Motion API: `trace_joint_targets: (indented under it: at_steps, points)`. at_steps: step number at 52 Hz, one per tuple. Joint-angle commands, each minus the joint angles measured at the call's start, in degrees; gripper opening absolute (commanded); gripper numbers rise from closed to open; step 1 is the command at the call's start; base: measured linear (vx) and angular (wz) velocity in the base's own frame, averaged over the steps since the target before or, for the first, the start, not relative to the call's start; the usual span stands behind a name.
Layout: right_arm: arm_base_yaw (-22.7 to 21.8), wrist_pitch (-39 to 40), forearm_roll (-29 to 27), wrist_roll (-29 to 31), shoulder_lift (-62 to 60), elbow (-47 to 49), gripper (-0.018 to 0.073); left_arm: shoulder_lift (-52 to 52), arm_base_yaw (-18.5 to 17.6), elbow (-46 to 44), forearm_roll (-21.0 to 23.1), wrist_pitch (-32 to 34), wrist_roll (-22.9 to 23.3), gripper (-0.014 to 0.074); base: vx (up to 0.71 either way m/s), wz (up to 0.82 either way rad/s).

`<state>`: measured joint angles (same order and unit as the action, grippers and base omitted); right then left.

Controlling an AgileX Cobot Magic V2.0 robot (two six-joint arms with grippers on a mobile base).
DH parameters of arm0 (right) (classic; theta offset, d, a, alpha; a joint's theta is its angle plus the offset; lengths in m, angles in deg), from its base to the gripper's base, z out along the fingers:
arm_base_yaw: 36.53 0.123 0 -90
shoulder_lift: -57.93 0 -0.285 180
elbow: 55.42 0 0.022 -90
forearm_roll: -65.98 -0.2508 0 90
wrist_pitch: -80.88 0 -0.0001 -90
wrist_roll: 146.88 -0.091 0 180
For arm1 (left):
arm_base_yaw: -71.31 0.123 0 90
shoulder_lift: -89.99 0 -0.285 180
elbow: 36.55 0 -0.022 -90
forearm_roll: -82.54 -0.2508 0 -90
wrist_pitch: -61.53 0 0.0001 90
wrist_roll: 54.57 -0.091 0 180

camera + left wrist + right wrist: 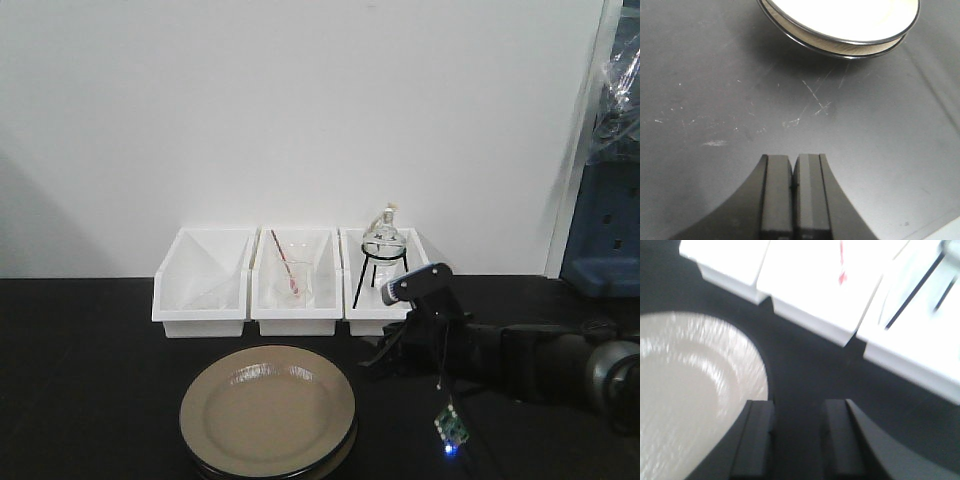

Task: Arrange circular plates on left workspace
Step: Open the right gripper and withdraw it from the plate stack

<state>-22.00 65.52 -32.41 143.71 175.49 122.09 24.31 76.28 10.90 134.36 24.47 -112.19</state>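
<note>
Lining up right hand (pixel 798 409), fingers apart, beside the right rim of the stacked plates (pixel 268 408). Should straddle only the top plate's rim. Meanwhile left hand (pixel 792 167) closed, empty, over tabletop (pixel 715 100).

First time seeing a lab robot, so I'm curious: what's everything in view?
glossy beige round plates: two, dark-rimmed, stacked front centre
matte black countertop: one, beneath everything
white rectangular plastic bins: three, row by the wall
clear glass beaker with red rod: one, middle bin
round glass flask on black wire stand: one, right bin
small green circuit board with blue light: one, right of plates
blue object: one, far right edge, unidentifiable
left end effector: one, black, shut, above counter near plates
right end effector: one, black, open, beside the plates' rim
</note>
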Motion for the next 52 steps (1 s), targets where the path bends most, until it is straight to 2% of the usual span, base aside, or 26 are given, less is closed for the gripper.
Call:
trace_joint_targets:
  at_steps: [1, 7, 8, 12, 15, 35, 44, 52]
  points:
    - [-0.8, 3.3, -3.9, -0.5, -8.2, 1.7, 0.0173, 0.9, -0.3, -1.2, 2.5, 1.4, -0.8, -0.0001, 0.00, 0.00]
    - [-0.8, 14.6, -3.9, -1.2, -16.4, 0.0, -0.0011, 1.2, -0.3, -1.2, 2.7, 1.4, -1.8, -0.0001, 0.00, 0.00]
    - [-0.8, 16.0, -3.9, -1.2, -18.2, -0.6, -0.0015, 1.3, -0.3, -1.2, 2.5, 1.4, -1.9, -0.0001, 0.00, 0.00]
    - [-0.8, 22.5, -3.9, -1.2, -25.5, -4.0, -0.0011, 2.4, -0.3, -1.2, 2.2, 1.4, -2.1, -0.0001, 0.00, 0.00]
    - [-0.8, 24.6, -3.9, -1.2, -31.4, -7.8, -0.0011, 3.5, -0.3, -1.2, 2.3, 1.3, -2.4, -0.0001, 0.00, 0.00]
    - [-0.8, 27.5, -3.8, -1.0, -72.4, -39.3, -0.0005, 21.9, -0.3, 2.4, 3.5, -0.4, -4.8, -0.0001, 0.00, 0.00]
    - [-0.8, 33.0, -3.8, -1.2, -86.3, -46.3, -0.0005, 29.4, -0.3, 5.1, 5.9, 0.5, -4.7, -0.0001, 0.00, 0.00]
    - [-0.8, 35.7, -3.8, -0.8, -90.4, -46.8, -0.0005, 30.9, -0.3, 5.1, 5.8, 2.8, -4.7, -0.0001, 0.00, 0.00]
